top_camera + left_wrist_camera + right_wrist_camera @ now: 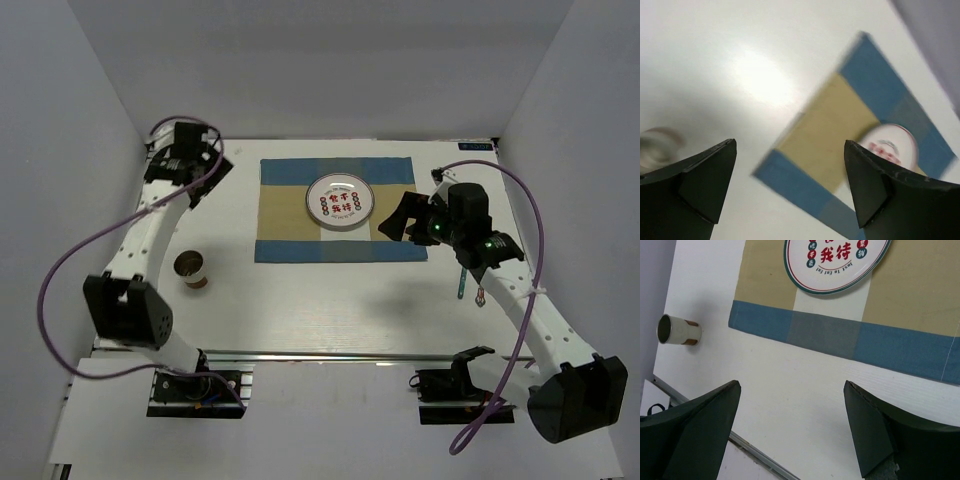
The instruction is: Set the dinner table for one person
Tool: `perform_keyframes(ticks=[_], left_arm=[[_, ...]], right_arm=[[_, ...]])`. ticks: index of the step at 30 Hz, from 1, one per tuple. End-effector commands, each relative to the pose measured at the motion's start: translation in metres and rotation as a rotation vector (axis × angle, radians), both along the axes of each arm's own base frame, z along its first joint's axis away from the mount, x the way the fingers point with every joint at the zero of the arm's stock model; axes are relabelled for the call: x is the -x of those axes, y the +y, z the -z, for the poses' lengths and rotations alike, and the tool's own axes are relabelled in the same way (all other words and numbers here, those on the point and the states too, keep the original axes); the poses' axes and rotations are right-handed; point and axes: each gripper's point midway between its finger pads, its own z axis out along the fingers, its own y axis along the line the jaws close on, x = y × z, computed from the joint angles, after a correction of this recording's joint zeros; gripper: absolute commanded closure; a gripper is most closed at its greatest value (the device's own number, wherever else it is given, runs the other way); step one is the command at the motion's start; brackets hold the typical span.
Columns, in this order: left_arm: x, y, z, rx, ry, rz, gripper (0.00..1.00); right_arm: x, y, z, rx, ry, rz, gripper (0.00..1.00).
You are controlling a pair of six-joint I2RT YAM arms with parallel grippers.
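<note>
Beneath the right gripper [791, 385], dinner table [710, 371].

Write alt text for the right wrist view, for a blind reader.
The right claw, open and empty, hangs over the white dinner table. Beyond it lies a blue-and-tan placemat bearing a plate with red characters; a small cup sits off the mat at left.

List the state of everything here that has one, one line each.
left gripper: open, empty
right gripper: open, empty
placemat: spread flat on the dinner table
plate: on the placemat, nothing on it
cup: upright, off the placemat
green utensil: lying flat, off the placemat
</note>
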Motion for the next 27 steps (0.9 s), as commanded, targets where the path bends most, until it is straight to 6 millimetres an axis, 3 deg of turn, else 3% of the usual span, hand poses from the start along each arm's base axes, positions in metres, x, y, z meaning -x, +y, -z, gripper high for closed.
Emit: perform_keyframes(ticks=[1, 4, 6, 7, 11, 19, 25, 27], left_arm=[[0.087, 0.081, 0.028, -0.167, 0.206, -0.312, 0.02], [0.133, 0.107, 0.039, -0.194, 0.254, -0.407, 0.02], [0.148, 0.116, 0.047, -0.203, 0.251, -0.427, 0.03], [0.161, 0.116, 0.058, -0.207, 0.274, -0.424, 0.03], [0.183, 0.116, 0.086, -0.182, 0.327, -0.429, 0.04], [0.189, 0.113, 0.123, -0.136, 0.355, -0.426, 0.09], [0.189, 0.106, 0.162, -0.072, 0.376, -0.441, 0.16], [0.187, 0.1, 0.178, -0.043, 0.408, -0.431, 0.33]], right_arm=[[-0.007, 0.01, -0.017, -0.015, -0.064, -0.051, 0.11], [-0.008, 0.017, -0.017, -0.021, -0.066, -0.08, 0.11], [-0.008, 0.02, -0.014, -0.021, -0.058, -0.09, 0.11], [-0.008, 0.023, -0.015, -0.029, -0.062, -0.102, 0.11], [-0.007, 0.031, -0.012, -0.044, -0.054, -0.131, 0.11], [-0.005, 0.039, -0.01, -0.035, -0.05, -0.149, 0.11], [-0.001, 0.051, -0.015, -0.041, -0.06, -0.191, 0.11], [-0.002, 0.052, -0.015, -0.038, -0.06, -0.194, 0.11]])
